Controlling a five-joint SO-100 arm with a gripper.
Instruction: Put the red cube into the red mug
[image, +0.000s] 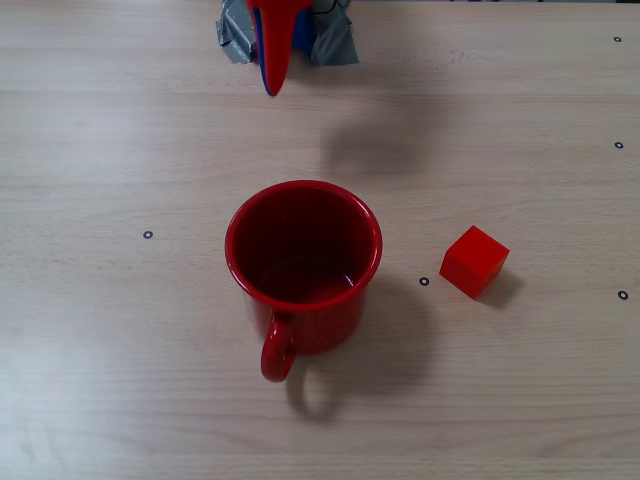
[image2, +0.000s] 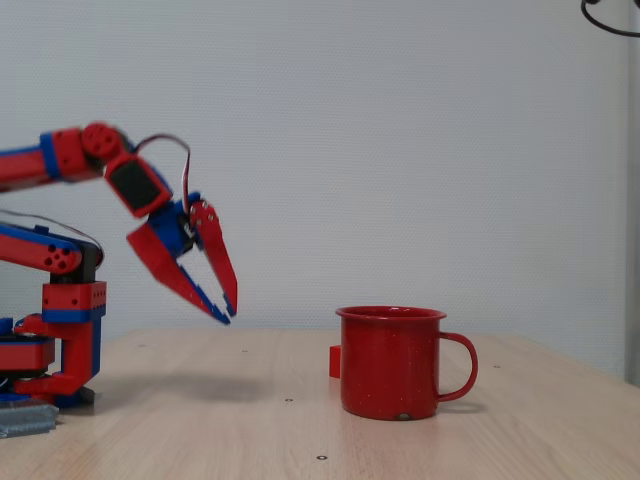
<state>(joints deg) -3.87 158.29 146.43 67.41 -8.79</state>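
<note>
In the overhead fixed view the red mug (image: 303, 270) stands upright near the middle of the wooden surface (image: 110, 330) with its handle toward the bottom edge, and the red cube (image: 474, 261) rests apart from it on the right, beside a small black ring mark (image: 424, 281); in the side fixed view only a sliver of the cube (image2: 335, 361) shows past the mug's (image2: 392, 361) left wall. The side view alone shows the red-and-blue arm (image2: 60, 165) at the left, wrist bent down, its pincer (image2: 229, 310) above the surface, left of the mug, fingers shut and holding nothing, whereas from above only its tip (image: 272, 62) shows at the top edge.
</note>
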